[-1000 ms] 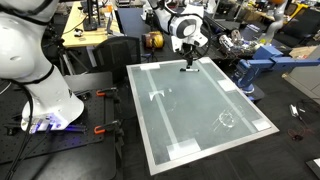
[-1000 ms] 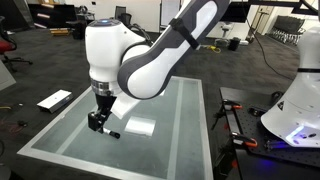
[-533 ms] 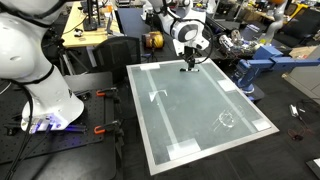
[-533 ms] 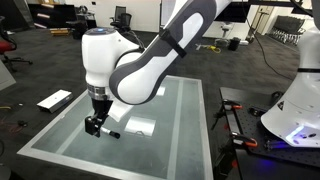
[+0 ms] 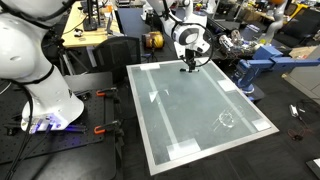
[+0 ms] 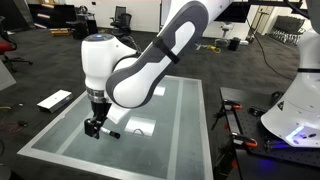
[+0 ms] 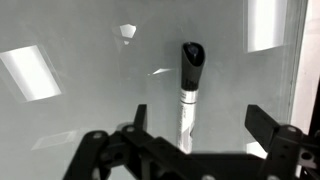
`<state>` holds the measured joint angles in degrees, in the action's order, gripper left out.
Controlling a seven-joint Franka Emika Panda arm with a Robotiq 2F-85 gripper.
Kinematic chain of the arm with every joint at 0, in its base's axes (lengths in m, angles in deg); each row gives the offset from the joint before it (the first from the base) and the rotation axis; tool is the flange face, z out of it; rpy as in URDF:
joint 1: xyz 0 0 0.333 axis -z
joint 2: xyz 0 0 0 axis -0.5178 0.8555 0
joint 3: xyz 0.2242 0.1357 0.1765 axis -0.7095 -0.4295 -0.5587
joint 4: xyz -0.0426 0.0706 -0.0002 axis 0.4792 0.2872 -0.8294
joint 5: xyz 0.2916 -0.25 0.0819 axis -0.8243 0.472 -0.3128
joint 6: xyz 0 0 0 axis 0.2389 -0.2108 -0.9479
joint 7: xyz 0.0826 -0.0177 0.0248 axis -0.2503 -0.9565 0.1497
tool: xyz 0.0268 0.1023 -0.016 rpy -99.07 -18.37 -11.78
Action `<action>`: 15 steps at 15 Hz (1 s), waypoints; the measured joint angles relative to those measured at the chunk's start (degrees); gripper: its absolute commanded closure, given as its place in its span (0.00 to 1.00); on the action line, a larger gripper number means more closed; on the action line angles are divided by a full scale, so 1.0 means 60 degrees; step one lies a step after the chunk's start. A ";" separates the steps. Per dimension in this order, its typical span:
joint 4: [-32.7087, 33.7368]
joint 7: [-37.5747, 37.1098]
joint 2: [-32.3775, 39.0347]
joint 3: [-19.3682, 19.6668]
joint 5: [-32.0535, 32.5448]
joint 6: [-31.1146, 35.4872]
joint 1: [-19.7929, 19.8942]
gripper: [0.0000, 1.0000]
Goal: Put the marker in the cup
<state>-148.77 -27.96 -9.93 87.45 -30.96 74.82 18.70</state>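
At the far edge of the glass-topped bench (image 5: 175, 105), we see the robot's hand (image 7: 197, 125) hanging low over the marker (image 7: 188, 85). Its fingers (image 7: 270, 135) are spread wide apart on either side of the pen, clamped on nothing. The marker lies flat on the glass, with its dark cap at the far end in the wrist view and its pale barrel running back between the fingers. In an exterior view the clear cup (image 5: 227, 120) shows as a faint whitish ring toward the near right of the bench, well apart from hand and marker. White reflections of the ceiling lights sit on the glass.
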 measured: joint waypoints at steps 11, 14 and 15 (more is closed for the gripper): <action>0.0282 0.0000 0.0346 0.0109 -0.0001 -0.0003 -0.0006 0.98; 0.0320 0.0000 0.0357 0.0109 -0.0001 -0.0055 -0.0016 0.95; 0.0335 0.0016 0.0357 0.0109 0.0000 -0.0104 -0.0021 0.95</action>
<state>-146.76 -27.86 -7.79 88.11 -30.96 74.19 18.57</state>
